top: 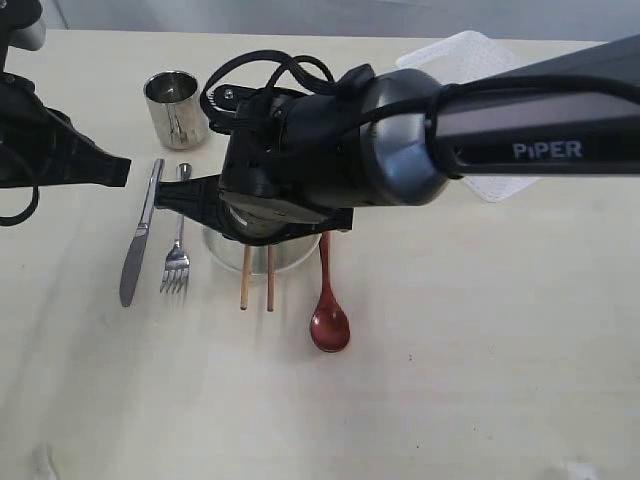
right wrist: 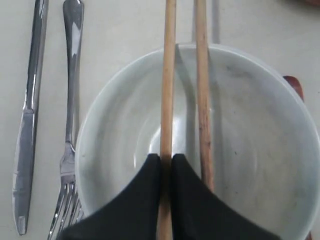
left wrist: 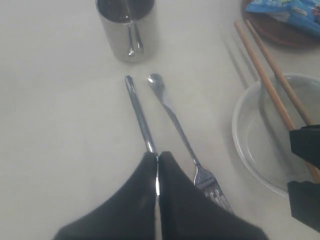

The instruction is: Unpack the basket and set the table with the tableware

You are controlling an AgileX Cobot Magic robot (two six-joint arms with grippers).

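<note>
**Right gripper.** The right gripper point(right wrist: 165, 159) is clenched on a chopstick point(right wrist: 168, 100). The stick runs straight into the seam between the two fingers point(right wrist: 142, 200). The gripper hangs over the bowl point(right wrist: 115, 120), roughly at its middle.

**Chopsticks.** The chopstick lies across the open top of the bowl. The other chopstick point(right wrist: 202, 100) lies parallel, just beside it and apart from it. In the exterior view both near ends stick out past the bowl. Whether they touch the table point(top: 480, 360) cannot be told.

**Setting around the bowl.**
- On one side: fork point(top: 177, 250), then knife point(top: 138, 240), side by side and apart.
- On the other side: spoon point(top: 329, 318), just beside the bowl.
- Beyond the knife and fork: cup point(top: 176, 108), upright.
- Plate point(left wrist: 280, 36) near the far ends of the chopsticks, with a blue packet point(left wrist: 285, 10) on it.

**Left gripper.** The left gripper point(left wrist: 157, 156) is clenched with nothing in it. It hovers over the knife, which lies flat on the table.

**Basket.** The basket point(top: 460, 50) stands at the far edge of the table, well apart from the setting. The right arm hides most of it, so its contents cannot be seen.

**Step in hand.** Judged from the layout: laying the chopsticks, late in the task.

**Next move.**
1. Open the jaws only when the stick bears on the rim.
2. Withdraw straight up. A sideways pull would likely roll the round stick, knock its neighbour or nudge the bowl.
</note>
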